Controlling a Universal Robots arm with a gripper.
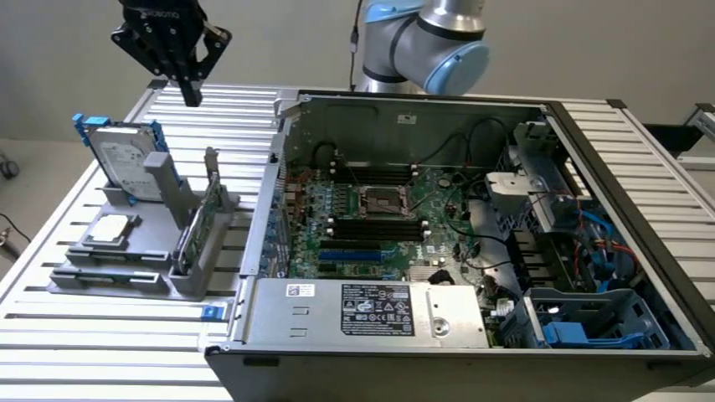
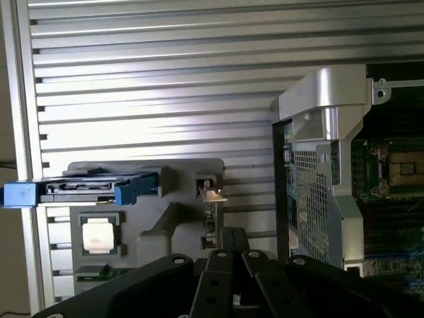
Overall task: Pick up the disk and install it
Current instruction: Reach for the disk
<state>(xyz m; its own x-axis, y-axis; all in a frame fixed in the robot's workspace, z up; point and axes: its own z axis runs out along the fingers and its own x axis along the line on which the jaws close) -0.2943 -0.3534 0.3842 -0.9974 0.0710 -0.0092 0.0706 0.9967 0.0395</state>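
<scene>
**A:** Exterior view first. Where is the gripper [image 1: 190, 90]?

**B:** High over the far corner of the slatted table [image 1: 654, 159], toward the exterior view's left. Its fingers are pressed together and hold nothing. The disk [image 1: 126, 159] stands on edge in the grey stand [image 1: 123, 266], below the gripper and well apart from it. Its blue carrier [image 1: 80, 126] sticks out at the top.

**A:** So the step in hand is the reach for the pick?

**B:** That's my reading. Nothing has been lifted. To do it well, I'd say the fingers must part before they come near the disk. As they are, they would only knock its top edge.

**A:** Anything nearby to avoid?

**B:** The green card [image 1: 199, 224] stands upright in the same stand, just beside the disk on the side of the computer case [image 1: 447, 109]. A chip [image 1: 110, 228] lies flat in front. A descent centred on the disk keeps clear of both.

**A:** And the wrist view?

**B:** It looks down past the dark gripper [image 2: 233, 262] onto the stand [image 2: 173, 222]. The disk [image 2: 86, 188] shows edge-on as a thin line between blue ends, with the chip [image 2: 99, 236] close by. The gripper is not over the disk; it sits nearer the case [image 2: 318, 132]. I'd judge it has to shift across and square its fingers to the disk's flat faces, since a slanted grip could tilt the disk in its slot.
</scene>
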